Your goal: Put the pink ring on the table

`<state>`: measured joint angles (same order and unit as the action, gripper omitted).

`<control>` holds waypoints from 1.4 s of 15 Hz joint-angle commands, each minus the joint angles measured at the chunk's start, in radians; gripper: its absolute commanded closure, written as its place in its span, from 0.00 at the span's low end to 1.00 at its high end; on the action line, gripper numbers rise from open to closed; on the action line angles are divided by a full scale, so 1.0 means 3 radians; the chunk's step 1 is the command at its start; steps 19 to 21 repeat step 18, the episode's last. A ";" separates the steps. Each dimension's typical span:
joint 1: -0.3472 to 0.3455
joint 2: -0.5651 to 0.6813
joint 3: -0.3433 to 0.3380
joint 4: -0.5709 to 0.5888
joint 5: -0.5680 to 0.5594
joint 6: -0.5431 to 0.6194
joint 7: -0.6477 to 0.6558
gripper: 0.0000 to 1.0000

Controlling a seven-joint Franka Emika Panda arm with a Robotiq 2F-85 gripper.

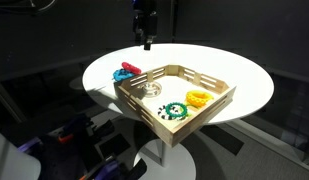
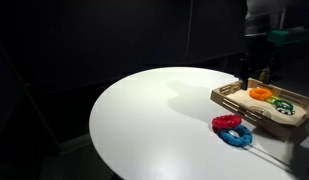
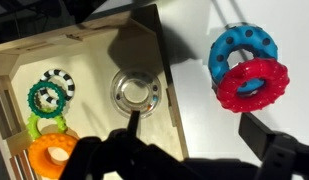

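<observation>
The pink ring [image 3: 254, 86] lies on the white table [image 3: 194, 95], resting against a blue ring [image 3: 241, 48] just outside the wooden tray [image 3: 94, 55]. Both rings show in both exterior views, the pink ring [image 1: 126, 69] [image 2: 227, 122] touching the blue one [image 1: 123, 76] [image 2: 236, 137]. My gripper [image 3: 206, 140] is open and empty. It hangs above the table [image 1: 234, 75] near the tray's wall, with the pink ring well below it and off to the side. In both exterior views the gripper [image 1: 146, 41] [image 2: 256, 72] is well above the surface.
The tray [image 1: 135, 100] [image 2: 225, 95] holds a clear ring [image 3: 136, 93], a green ring [image 3: 42, 98], a black-and-white ring [image 3: 62, 79], a lime ring [image 3: 36, 126] and an orange ring [image 3: 52, 150]. Dark surroundings lie beyond the table edge [image 2: 124, 150].
</observation>
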<state>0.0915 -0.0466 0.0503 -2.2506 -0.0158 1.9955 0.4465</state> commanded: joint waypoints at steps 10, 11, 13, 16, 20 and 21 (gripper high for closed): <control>-0.0187 -0.0601 0.0049 0.0096 -0.0046 -0.0444 -0.0029 0.00; -0.0193 -0.0624 0.0050 0.0095 -0.0045 -0.0447 -0.0030 0.00; -0.0191 -0.0615 0.0055 0.0085 -0.0046 -0.0447 -0.0029 0.00; -0.0188 -0.0592 0.0061 0.0084 -0.0046 -0.0446 -0.0028 0.00; -0.0188 -0.0592 0.0061 0.0084 -0.0046 -0.0446 -0.0028 0.00; -0.0188 -0.0592 0.0061 0.0084 -0.0046 -0.0446 -0.0028 0.00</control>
